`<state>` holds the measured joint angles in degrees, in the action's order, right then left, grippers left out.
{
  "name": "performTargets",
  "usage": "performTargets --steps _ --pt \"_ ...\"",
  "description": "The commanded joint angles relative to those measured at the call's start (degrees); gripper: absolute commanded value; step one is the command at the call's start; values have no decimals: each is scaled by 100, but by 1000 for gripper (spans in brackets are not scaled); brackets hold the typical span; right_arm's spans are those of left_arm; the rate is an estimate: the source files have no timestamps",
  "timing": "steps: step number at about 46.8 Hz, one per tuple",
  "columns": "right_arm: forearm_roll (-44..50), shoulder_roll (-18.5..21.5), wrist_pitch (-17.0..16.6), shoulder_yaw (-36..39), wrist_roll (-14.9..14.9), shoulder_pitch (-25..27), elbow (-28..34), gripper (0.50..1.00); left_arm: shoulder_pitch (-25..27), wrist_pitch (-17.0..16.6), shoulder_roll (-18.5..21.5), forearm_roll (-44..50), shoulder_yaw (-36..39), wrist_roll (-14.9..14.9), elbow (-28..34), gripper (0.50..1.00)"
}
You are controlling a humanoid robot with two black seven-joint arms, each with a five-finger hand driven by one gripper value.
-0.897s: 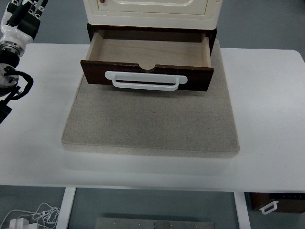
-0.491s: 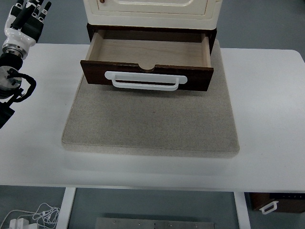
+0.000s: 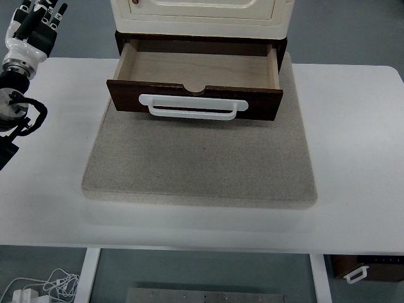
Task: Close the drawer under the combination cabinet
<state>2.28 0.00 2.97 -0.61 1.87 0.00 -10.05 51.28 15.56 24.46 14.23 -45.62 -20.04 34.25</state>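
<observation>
Covering white table (image 3: 353, 158), grey mat (image 3: 202, 164) under open drawer (image 3: 196, 95); left hand (image 3: 35, 25) fingers relaxed.

Left hand (image 3: 35, 25) white-backed with black fingers; silver wrist ring; black arm with looping black cable

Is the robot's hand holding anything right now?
No, nothing. The left hand is up at the far left, fingers loose, well away from the open drawer and its white handle.
</observation>
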Motion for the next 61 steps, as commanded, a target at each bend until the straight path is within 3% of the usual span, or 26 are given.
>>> performTargets --steps 1,11,29,37,47,61 --pt "0 0 2 0 6 0 -6 952 -4 52 15 -16 0 0 -32 1000" --pt "0 0 -7 0 6 0 3 952 -12 404 103 -95 79 18 -128 1000" --pt "0 0 2 0 6 0 3 952 -12 421 191 -113 220 18 -234 1000" --pt "0 0 2 0 -3 0 -6 952 -12 430 472 -569 290 18 20 1000" --pt "0 0 -7 0 6 0 3 952 -4 465 1104 -983 202 -9 688 1000" --pt "0 0 -7 0 6 0 3 952 -21 544 2555 -1492 290 -18 2278 1000"
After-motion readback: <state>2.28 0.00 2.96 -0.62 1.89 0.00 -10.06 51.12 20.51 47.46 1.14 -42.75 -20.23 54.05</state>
